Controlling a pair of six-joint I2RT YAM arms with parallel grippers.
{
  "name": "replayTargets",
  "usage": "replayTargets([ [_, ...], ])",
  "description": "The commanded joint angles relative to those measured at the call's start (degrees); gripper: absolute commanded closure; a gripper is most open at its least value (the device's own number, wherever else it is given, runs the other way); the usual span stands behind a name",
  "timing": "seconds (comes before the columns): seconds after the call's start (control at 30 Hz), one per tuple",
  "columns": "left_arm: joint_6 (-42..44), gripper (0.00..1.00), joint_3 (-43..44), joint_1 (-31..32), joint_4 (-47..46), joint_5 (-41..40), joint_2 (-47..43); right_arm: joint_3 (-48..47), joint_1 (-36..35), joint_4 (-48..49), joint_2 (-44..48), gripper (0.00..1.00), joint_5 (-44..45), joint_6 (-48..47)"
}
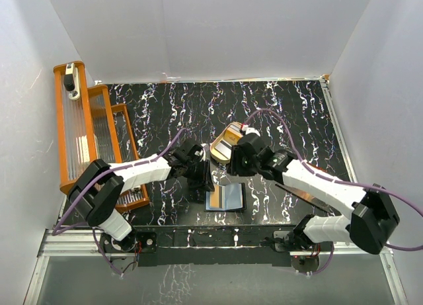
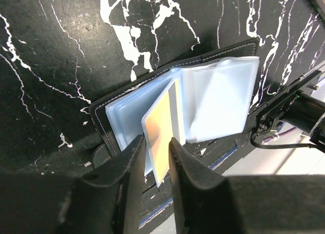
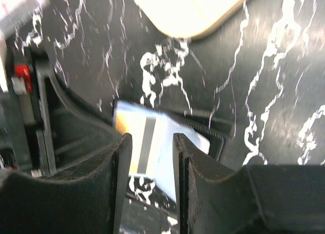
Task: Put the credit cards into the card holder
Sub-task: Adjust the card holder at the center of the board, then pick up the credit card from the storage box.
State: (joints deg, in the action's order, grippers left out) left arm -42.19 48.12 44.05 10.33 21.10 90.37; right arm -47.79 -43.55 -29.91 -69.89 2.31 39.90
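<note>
The card holder [image 1: 225, 198] lies open on the black marbled table, its clear sleeves fanned out [image 2: 223, 92]. A gold-orange credit card [image 2: 160, 122] stands tilted in one sleeve, its lower edge sticking out between the fingers of my left gripper [image 2: 157, 142]. The jaws are slightly apart and not pinching it. In the top view, the left gripper [image 1: 203, 178] is at the holder's left edge. My right gripper [image 3: 151, 140] hovers open above the holder [image 3: 213, 135] with nothing in it; the same card [image 3: 136, 142] shows below. It hangs just beyond the holder [image 1: 232, 167].
A tan oval tray [image 1: 223, 146] with pale flat contents sits just behind the holder, next to the right wrist [image 3: 193, 10]. An orange wire rack [image 1: 92, 133] stands along the left wall. White walls enclose the table on three sides.
</note>
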Motion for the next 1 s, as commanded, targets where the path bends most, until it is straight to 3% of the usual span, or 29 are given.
replayTargets([
  [0.0, -1.64, 0.72, -0.57, 0.02, 0.27, -2.40, -5.96, -8.84, -0.17, 0.83, -5.14, 0.63, 9.23, -6.86],
  [0.17, -2.01, 0.57, -1.15, 0.07, 2.34, -8.20, -9.96, -19.64, 0.42, -2.42, -14.64, 0.59, 16.70, -15.68],
  [0.47, 1.63, 0.44, -2.51, 0.07, 6.48, -17.75, -19.77, -33.99, 3.01, -5.23, -28.78, 0.49, 22.79, -27.92],
  [0.77, 2.06, 0.40, -8.88, 0.07, 2.53, -21.98, -31.98, -41.59, 3.99, -9.38, -39.00, 0.27, 28.63, -36.45],
  [0.97, 1.60, 0.37, -10.42, 0.07, 1.59, -22.40, -33.84, -42.22, 5.68, -8.36, -41.88, 0.27, 31.90, -39.15],
])
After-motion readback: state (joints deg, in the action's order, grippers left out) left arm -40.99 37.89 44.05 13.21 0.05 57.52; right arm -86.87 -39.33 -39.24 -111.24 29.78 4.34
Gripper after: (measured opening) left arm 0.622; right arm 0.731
